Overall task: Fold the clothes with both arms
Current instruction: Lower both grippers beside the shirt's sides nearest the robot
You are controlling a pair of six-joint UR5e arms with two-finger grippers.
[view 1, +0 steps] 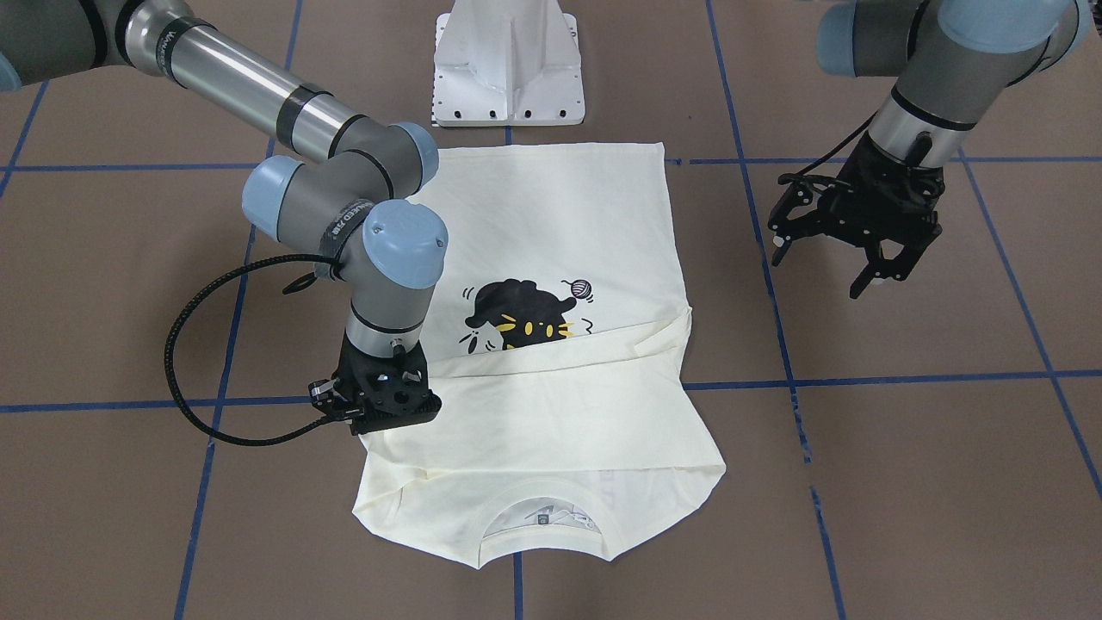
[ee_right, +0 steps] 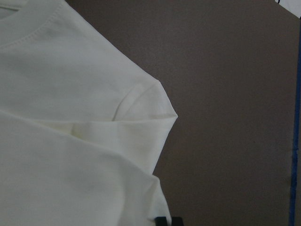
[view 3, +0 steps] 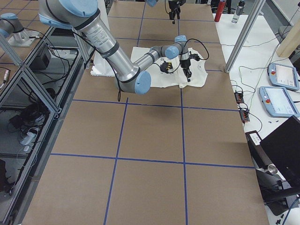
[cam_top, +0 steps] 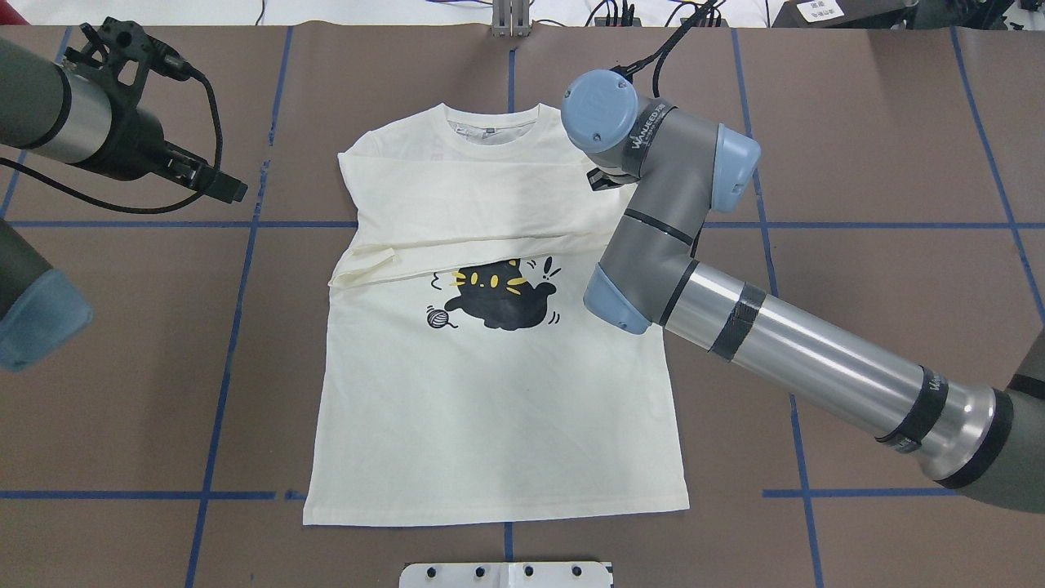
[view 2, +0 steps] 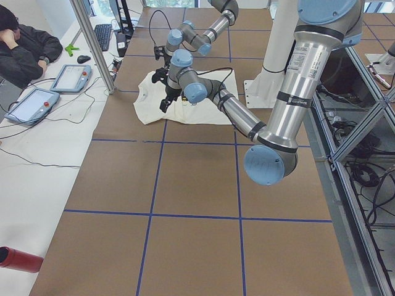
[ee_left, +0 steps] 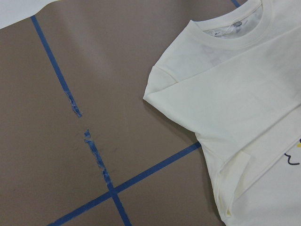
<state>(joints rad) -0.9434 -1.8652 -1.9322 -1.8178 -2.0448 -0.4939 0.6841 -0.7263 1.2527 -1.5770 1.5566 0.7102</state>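
The cream T-shirt (view 1: pixel 560 224) lies flat and face up, collar away from the robot's base. Both long sleeves are folded across its chest, just above the black cat print (cam_top: pixel 498 298). My right gripper (view 1: pixel 379 420) points down at a slant at the shirt's shoulder edge, with its fingers hidden under the wrist. In the right wrist view a black fingertip (ee_right: pixel 164 220) sits against the folded edge of the shirt (ee_right: pixel 56 141), so it looks shut on the cloth. My left gripper (view 1: pixel 818 274) hangs open and empty above bare table, off the shirt's other side (ee_left: pixel 244 94).
The white pedestal base (view 1: pixel 508 65) stands just behind the shirt's hem. Blue tape lines (cam_top: pixel 245 327) cross the brown table. A person (view 2: pixel 24 43) sits at a side desk with tablets (view 2: pixel 71 77), beyond a metal post (view 2: pixel 92 43).
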